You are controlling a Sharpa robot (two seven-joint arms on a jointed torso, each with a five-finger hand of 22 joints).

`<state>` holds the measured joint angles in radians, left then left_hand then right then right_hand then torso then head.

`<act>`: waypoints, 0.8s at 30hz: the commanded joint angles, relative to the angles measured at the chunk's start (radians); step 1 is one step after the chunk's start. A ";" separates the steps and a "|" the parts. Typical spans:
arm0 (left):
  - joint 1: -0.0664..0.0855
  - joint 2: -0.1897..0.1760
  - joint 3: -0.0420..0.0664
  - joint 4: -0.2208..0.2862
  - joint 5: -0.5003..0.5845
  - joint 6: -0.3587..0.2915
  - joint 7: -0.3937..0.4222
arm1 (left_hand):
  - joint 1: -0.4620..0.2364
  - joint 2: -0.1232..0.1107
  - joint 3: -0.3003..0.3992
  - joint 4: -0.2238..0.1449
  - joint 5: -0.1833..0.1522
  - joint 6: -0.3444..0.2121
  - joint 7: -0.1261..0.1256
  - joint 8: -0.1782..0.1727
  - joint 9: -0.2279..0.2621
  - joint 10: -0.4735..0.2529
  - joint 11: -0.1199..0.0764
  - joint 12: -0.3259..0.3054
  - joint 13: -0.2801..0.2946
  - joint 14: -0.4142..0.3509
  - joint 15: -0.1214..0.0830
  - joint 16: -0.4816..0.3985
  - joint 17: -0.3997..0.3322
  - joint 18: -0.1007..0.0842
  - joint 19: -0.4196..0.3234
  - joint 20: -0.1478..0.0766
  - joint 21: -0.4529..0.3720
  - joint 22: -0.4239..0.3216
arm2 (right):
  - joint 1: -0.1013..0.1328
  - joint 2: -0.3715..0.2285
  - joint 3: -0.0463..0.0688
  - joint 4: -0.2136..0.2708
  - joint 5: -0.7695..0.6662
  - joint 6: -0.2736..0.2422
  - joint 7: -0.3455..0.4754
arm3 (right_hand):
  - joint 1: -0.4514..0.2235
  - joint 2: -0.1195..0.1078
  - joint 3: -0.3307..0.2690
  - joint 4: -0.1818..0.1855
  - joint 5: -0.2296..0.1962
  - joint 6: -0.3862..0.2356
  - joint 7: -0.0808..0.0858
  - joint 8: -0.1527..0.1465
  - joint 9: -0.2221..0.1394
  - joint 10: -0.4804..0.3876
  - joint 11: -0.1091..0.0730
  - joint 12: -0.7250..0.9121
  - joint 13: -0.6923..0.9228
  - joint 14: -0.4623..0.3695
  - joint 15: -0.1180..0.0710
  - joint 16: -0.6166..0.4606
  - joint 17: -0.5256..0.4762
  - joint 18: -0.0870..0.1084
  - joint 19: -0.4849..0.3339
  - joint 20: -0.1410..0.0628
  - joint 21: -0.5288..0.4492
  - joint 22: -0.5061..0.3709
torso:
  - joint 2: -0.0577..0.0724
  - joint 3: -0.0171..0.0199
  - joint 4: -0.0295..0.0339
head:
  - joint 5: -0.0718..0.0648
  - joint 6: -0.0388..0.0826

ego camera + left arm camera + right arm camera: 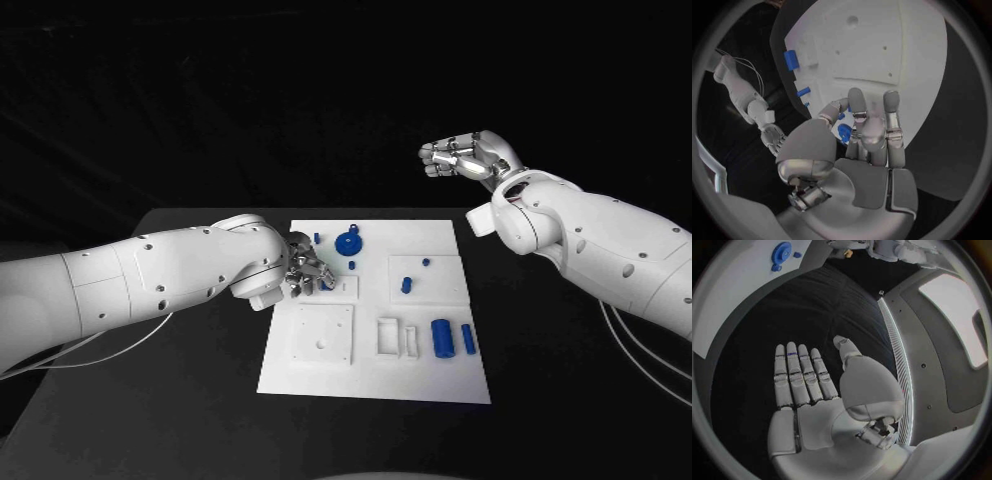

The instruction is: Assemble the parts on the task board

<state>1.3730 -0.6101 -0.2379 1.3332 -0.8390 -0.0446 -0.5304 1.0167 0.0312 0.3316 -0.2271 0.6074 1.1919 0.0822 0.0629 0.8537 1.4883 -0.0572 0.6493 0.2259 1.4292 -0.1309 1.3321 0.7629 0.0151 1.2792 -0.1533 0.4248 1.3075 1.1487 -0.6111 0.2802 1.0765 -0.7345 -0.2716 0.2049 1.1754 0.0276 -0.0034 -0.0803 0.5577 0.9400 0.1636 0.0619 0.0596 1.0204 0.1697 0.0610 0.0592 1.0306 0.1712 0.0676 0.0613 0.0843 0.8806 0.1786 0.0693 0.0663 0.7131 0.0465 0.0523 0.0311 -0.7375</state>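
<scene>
While gripping a small blue part [844, 133] over the left middle of the task board [433, 385], left robot hand [306, 272] nearest by far; right robot hand [464, 155] open, empty, raised well beyond far edge.

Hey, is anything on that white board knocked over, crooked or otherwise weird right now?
Nothing stands out. The white task board lies flat and square on the black table. The two blue cylinders lie side by side, and the round blue disc part sits near the far edge. The left hand works over the board.
</scene>
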 commanded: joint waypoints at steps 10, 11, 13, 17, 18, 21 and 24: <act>0.021 0.015 -0.003 -0.022 0.027 0.126 -0.035 | 0.009 0.016 0.029 -0.035 0.004 0.196 -0.129 0.005 0.098 0.027 -0.030 0.003 0.000 0.000 -0.009 0.004 0.001 -0.008 0.007 -0.002 -0.005 0.017 | -0.005 0.004 -0.001 -0.004 -0.009 0.022 0.006 | -0.003 0.007 0.001 -0.007 -0.003 -0.008 0.001 -0.003 -0.001 -0.008 -0.002 -0.002 -0.001 -0.011 0.001 -0.007 -0.001 0.019 -0.008 0.001 0.003 -0.001 | -0.001 0.0005 0.0000 | 0.000 -0.001; 0.022 0.017 -0.003 -0.024 0.029 0.134 -0.037 | 0.009 0.016 0.029 -0.035 0.004 0.196 -0.129 0.005 0.098 0.027 -0.030 0.003 0.000 0.000 -0.009 0.004 0.001 -0.008 0.007 -0.002 -0.005 0.017 | -0.005 0.005 -0.001 -0.004 -0.009 0.022 0.006 | -0.003 0.007 0.001 -0.007 -0.004 -0.008 0.001 -0.003 -0.001 -0.008 -0.002 -0.002 -0.001 -0.011 0.001 -0.007 -0.001 0.019 -0.008 0.001 0.003 -0.001 | -0.001 0.0006 -0.0003 | 0.000 -0.001; 0.024 0.021 -0.003 -0.028 0.034 0.146 -0.039 | 0.009 0.017 0.029 -0.037 0.003 0.195 -0.129 0.005 0.098 0.027 -0.030 0.003 -0.001 0.000 -0.009 0.004 0.001 -0.008 0.006 -0.002 -0.005 0.018 | -0.006 0.005 -0.002 -0.004 -0.009 0.023 0.006 | -0.003 0.007 0.001 -0.007 -0.004 -0.008 0.001 -0.003 -0.001 -0.008 -0.002 -0.002 -0.001 -0.011 0.001 -0.007 -0.001 0.019 -0.008 0.001 0.003 -0.001 | -0.001 0.0006 -0.0006 | 0.000 -0.001; 0.027 0.027 -0.003 -0.035 0.042 0.156 -0.040 | 0.009 0.018 0.029 -0.038 0.004 0.195 -0.129 0.005 0.099 0.027 -0.030 0.003 -0.001 0.000 -0.009 0.003 0.000 -0.009 0.005 -0.002 -0.005 0.018 | -0.006 0.005 -0.002 -0.005 -0.009 0.024 0.006 | -0.003 0.007 0.001 -0.008 -0.004 -0.009 0.001 -0.004 -0.001 -0.008 -0.002 -0.002 -0.001 -0.012 0.001 -0.007 -0.001 0.019 -0.009 0.001 0.003 -0.001 | -0.001 0.0000 -0.0005 | -0.001 0.000; 0.028 0.028 -0.003 -0.036 0.043 0.155 -0.039 | 0.009 0.018 0.029 -0.038 0.004 0.195 -0.129 0.005 0.099 0.027 -0.030 0.003 -0.001 0.000 -0.009 0.003 0.000 -0.009 0.005 -0.002 -0.005 0.018 | -0.006 0.005 -0.002 -0.005 -0.009 0.024 0.005 | -0.003 0.007 0.001 -0.008 -0.004 -0.009 0.001 -0.004 -0.001 -0.008 -0.002 -0.002 -0.001 -0.012 0.001 -0.007 -0.001 0.019 -0.009 0.001 0.003 -0.001 | -0.001 0.0000 -0.0007 | -0.001 0.000; 0.029 0.030 -0.003 -0.037 0.046 0.152 -0.038 | 0.008 0.018 0.029 -0.038 0.004 0.194 -0.129 0.005 0.099 0.027 -0.030 0.003 -0.001 0.000 -0.009 0.003 0.000 -0.009 0.005 -0.002 -0.005 0.018 | -0.006 0.005 -0.003 -0.006 -0.009 0.024 0.005 | -0.003 0.007 0.001 -0.008 -0.004 -0.009 0.001 -0.004 -0.001 -0.008 -0.002 -0.002 -0.001 -0.012 0.001 -0.007 -0.001 0.019 -0.009 0.001 0.003 -0.001 | 0.000 0.0004 -0.0007 | -0.002 0.001; 0.033 0.031 -0.003 -0.038 0.047 0.151 -0.037 | 0.008 0.018 0.029 -0.038 0.004 0.194 -0.129 0.005 0.099 0.027 -0.030 0.003 -0.001 0.000 -0.009 0.003 0.000 -0.009 0.005 -0.002 -0.005 0.018 | -0.007 0.005 -0.003 -0.006 -0.009 0.024 0.005 | -0.003 0.007 0.001 -0.008 -0.004 -0.009 0.001 -0.004 -0.001 -0.008 -0.002 -0.002 -0.001 -0.012 0.001 -0.007 -0.001 0.019 -0.009 0.001 0.003 -0.001 | -0.001 0.0004 -0.0002 | -0.003 0.002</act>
<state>1.4048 -0.5821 -0.2397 1.2933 -0.8097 0.0702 -0.5619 1.0167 0.0312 0.3291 -0.2296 0.6042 1.1919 0.0822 0.0609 0.8536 1.4883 -0.0571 0.6493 0.2259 1.4292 -0.1309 1.3321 0.7626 0.0151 1.2814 -0.1556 0.4249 1.3073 1.1423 -0.6071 0.2773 1.0700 -0.7353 -0.2644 0.2042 1.1754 0.0276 -0.0035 -0.0802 0.5577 0.9370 0.1666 0.0619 0.0597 1.0205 0.1696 0.0610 0.0592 1.0234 0.1715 0.0676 0.0614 0.0843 0.8807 0.1786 0.0693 0.0664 0.7122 0.0467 0.0518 0.0287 -0.7362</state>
